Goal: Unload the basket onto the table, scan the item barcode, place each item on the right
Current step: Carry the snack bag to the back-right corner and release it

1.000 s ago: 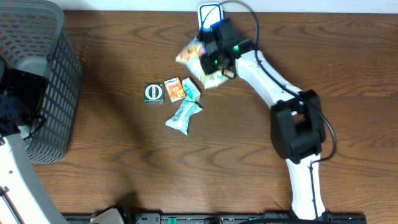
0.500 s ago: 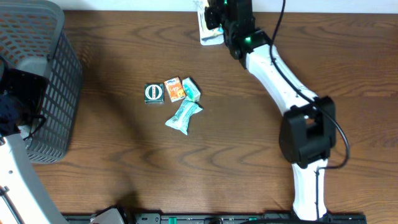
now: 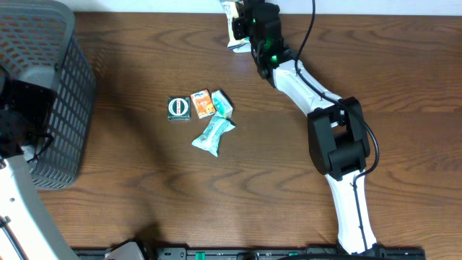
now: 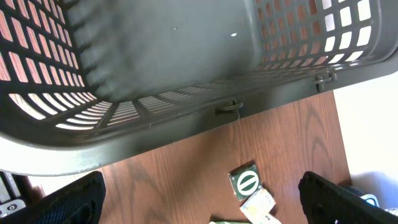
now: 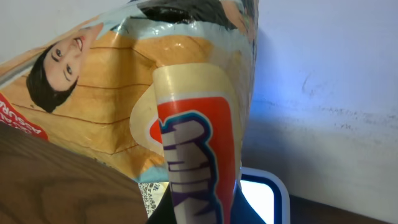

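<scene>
**Wood surface: packet now up at the scanner**

Far left, the grey basket sits under my left pincer, jaws wide apart and empty. Mid-surface, the small packets lie untouched in their cluster. To the right, my right pincer is clamped on the snack packet. A second ago it hung low beside that cluster; now it is at the far edge, just before the lit scanner. I cannot see the barcode, so it may need turning.
</scene>
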Controlling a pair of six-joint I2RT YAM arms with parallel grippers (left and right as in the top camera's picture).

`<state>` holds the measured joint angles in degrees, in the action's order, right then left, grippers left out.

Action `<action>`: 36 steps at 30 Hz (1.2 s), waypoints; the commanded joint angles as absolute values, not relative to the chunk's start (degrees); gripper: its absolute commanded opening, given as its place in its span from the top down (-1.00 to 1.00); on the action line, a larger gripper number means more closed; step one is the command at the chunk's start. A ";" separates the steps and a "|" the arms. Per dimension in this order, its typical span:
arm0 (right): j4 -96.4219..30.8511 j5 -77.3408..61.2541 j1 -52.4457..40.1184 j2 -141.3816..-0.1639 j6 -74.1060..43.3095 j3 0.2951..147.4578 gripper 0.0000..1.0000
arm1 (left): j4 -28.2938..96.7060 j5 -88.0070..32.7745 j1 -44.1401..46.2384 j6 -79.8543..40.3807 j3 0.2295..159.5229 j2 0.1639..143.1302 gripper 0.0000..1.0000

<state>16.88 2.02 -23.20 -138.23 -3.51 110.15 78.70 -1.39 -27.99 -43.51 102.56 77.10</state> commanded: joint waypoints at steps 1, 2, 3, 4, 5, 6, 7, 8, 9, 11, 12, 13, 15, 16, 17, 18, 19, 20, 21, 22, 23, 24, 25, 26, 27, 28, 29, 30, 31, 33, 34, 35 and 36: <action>16.97 2.68 -22.11 -136.22 -4.25 110.74 0.98 | 78.85 -1.06 -28.21 -43.59 102.72 77.10 -0.95; 16.58 2.68 -21.65 -135.81 -4.25 110.74 0.98 | 78.85 -1.06 -28.21 -43.62 102.72 77.12 -0.95; 15.88 2.68 -21.12 -135.26 -4.25 110.74 0.98 | 78.85 -1.06 -28.21 -43.62 102.72 77.12 -0.95; 15.14 2.66 -20.60 -134.63 -4.27 110.74 0.98 | 78.85 -1.06 -28.21 -43.59 102.72 77.12 -0.95; 13.89 2.68 -19.84 -133.69 -4.25 110.74 0.98 | 78.85 -1.06 -28.21 -43.62 102.72 77.10 -0.95; 12.40 2.70 -19.00 -132.70 -4.23 110.74 0.98 | 78.85 -1.06 -28.21 -43.59 102.72 77.10 -0.95; 11.25 2.68 -18.35 -131.98 -4.23 110.74 0.98 | 78.85 -1.06 -28.21 -43.59 102.72 77.12 -0.96; 8.03 2.68 -16.58 -130.04 -4.23 110.74 0.98 | 78.85 -1.06 -28.21 -43.59 102.72 77.12 -0.95; 5.93 2.68 -15.38 -128.90 -4.23 110.74 0.98 | 78.85 -1.06 -28.21 -43.59 102.72 77.10 -0.95; 1.80 2.70 -12.97 -127.02 -4.23 110.74 0.98 | 78.85 -1.06 -28.21 -43.59 102.72 77.12 -0.96; -0.71 2.70 -11.49 -126.06 -4.21 110.74 0.98 | 78.85 -1.06 -28.21 -43.62 102.72 77.12 -0.96; -2.90 2.70 -10.15 -125.36 -4.21 110.74 0.98 | 78.85 -1.06 -28.21 -43.62 102.72 77.10 -0.95; -7.51 2.70 -7.16 -124.33 -3.88 110.74 0.98 | 78.85 -1.06 -28.21 -43.62 102.72 77.12 -0.95; -10.00 2.70 -5.45 -124.07 -3.29 110.74 0.98 | 78.85 -1.06 -28.21 -43.62 102.72 77.10 -0.95; -11.92 2.68 -4.05 -124.05 -2.55 110.74 0.98 | 78.85 -1.06 -28.21 -43.59 102.72 77.12 -0.95; -13.89 2.70 -2.61 -124.05 -1.80 110.74 0.98 | 78.85 -1.06 -28.21 -43.62 102.72 77.10 -0.95; -16.29 2.70 -0.95 -124.07 -0.78 110.74 0.98 | 78.85 -1.06 -28.21 -43.59 102.72 77.10 -0.95; -18.09 2.70 0.40 -124.18 0.38 110.72 0.98 | 78.85 -1.06 -28.21 -43.59 102.72 77.12 -0.96; -19.97 2.70 1.98 -124.44 1.83 110.72 0.98 | 78.85 -1.06 -28.21 -43.59 102.72 77.12 -0.95; -21.41 2.72 3.38 -124.53 2.81 110.72 0.98 | 78.85 -1.06 -28.21 -43.59 102.72 77.12 -0.95; -22.46 2.81 4.58 -124.77 3.68 110.72 0.98 | 78.85 -1.06 -28.21 -43.59 102.72 77.12 -0.95; -23.62 3.11 6.00 -124.84 4.14 110.72 0.97 | 78.85 -1.06 -28.21 -43.59 102.72 77.12 -0.95; -24.38 3.11 7.16 -124.90 4.38 110.67 0.92 | 78.85 -1.06 -28.21 -43.59 102.72 77.10 -0.95; -24.99 3.09 8.45 -125.16 4.38 110.61 0.66 | 78.85 -1.06 -28.21 -43.62 102.72 77.12 -0.95; -25.52 3.07 9.52 -125.25 4.34 110.59 0.20 | 78.85 -1.06 -28.21 -43.59 102.72 77.12 -0.95; -25.93 3.05 10.31 -125.56 4.36 110.56 -0.26 | 78.85 -1.06 -28.21 -43.59 102.72 77.10 -0.95; -27.22 3.05 11.55 -125.82 4.36 110.54 -0.98 | 78.85 -1.06 -28.21 -43.59 102.72 77.12 -0.95; -28.01 3.01 12.08 -125.93 4.34 110.54 -0.99 | 78.85 -1.06 -28.21 -43.62 102.72 77.10 -0.95; -28.62 2.98 12.38 -126.04 4.36 110.54 -0.98 | 78.85 -1.06 -28.21 -43.59 102.72 77.12 -0.96; -30.35 2.79 12.60 -126.04 4.36 110.52 -0.99 | 78.85 -1.06 -28.21 -43.62 102.72 77.12 -0.95; -30.72 2.55 12.51 -126.04 4.36 110.50 -0.98 | 78.85 -1.06 -28.21 -43.62 102.72 77.12 -0.95; -31.05 2.39 12.32 -126.04 4.36 110.50 -0.99 | 78.85 -1.06 -28.21 -43.59 102.72 77.12 -0.95; -31.44 2.26 12.10 -126.02 4.36 110.52 -0.99 | 78.85 -1.06 -28.21 -43.59 102.72 77.12 -0.95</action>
